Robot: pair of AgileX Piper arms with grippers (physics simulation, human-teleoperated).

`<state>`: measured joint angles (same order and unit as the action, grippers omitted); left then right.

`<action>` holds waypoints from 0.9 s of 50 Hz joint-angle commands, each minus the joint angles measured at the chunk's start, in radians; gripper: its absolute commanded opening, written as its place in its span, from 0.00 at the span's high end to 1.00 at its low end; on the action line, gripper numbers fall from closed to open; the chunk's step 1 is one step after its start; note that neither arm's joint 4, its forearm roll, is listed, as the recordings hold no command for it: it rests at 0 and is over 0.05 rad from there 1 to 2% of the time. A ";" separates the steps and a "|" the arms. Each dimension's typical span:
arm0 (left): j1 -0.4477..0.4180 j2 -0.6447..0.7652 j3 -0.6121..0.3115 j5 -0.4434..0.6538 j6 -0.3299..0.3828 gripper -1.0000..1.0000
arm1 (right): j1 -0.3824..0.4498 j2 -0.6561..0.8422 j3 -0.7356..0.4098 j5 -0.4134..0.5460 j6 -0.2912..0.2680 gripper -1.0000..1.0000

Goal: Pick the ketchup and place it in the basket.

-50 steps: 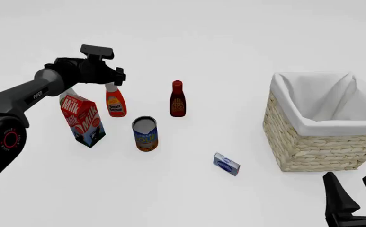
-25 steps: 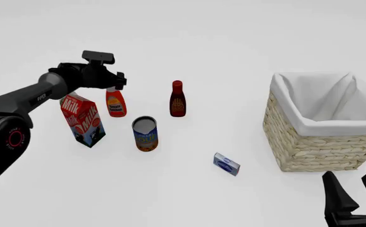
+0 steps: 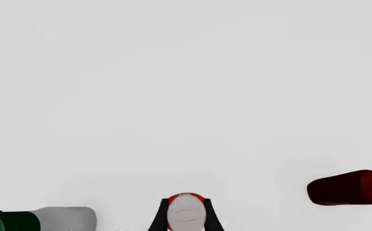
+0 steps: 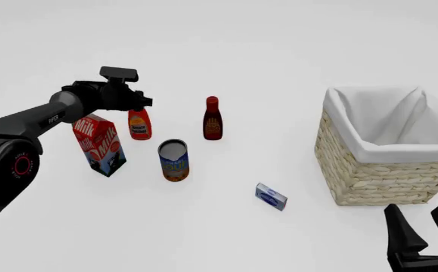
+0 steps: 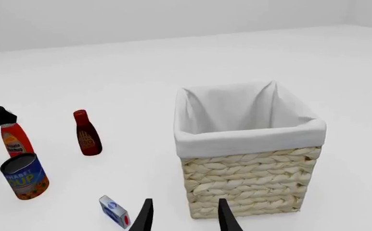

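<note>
The ketchup [image 4: 139, 127], a red-orange bottle with an orange-yellow label, stands upright between the milk carton and the maroon bottle. My left gripper [image 4: 135, 104] is over its top and hides the cap. In the left wrist view the two fingers [image 3: 160, 217] hug the white-grey cap [image 3: 186, 215] on both sides, so my left gripper [image 3: 186, 211] is shut on it. The ketchup also shows in the right wrist view [image 5: 14, 140]. The wicker basket [image 4: 377, 175] with white lining stands at the right, also in the right wrist view [image 5: 250, 168]. My right gripper [image 4: 417, 214] is open and empty, low at the near right, also seen from its wrist [image 5: 184, 204].
A milk carton [image 4: 98, 144] stands left of the ketchup. A dark maroon bottle [image 4: 212, 119] stands to its right. A soup can [image 4: 173, 160] stands in front of it. A small blue box [image 4: 271, 196] lies between the can and the basket.
My left gripper has come down over the ketchup's cap, which now is hidden in the front view. The bottle has stayed in place. The right arm has barely moved.
</note>
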<state>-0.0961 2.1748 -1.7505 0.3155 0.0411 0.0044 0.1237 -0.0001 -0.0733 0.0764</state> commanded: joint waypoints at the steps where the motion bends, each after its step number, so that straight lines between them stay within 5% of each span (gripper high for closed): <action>1: 0.007 -0.007 0.025 -0.015 0.007 1.00 | 0.002 0.006 0.000 -0.004 0.001 0.00; 45: -0.007 -0.318 0.046 0.120 0.019 1.00 | -0.009 -0.122 -0.001 0.073 -0.005 0.00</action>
<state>-0.0872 1.9409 -1.7111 0.4008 0.0518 -0.0007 0.0173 -0.0006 -0.0049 0.0739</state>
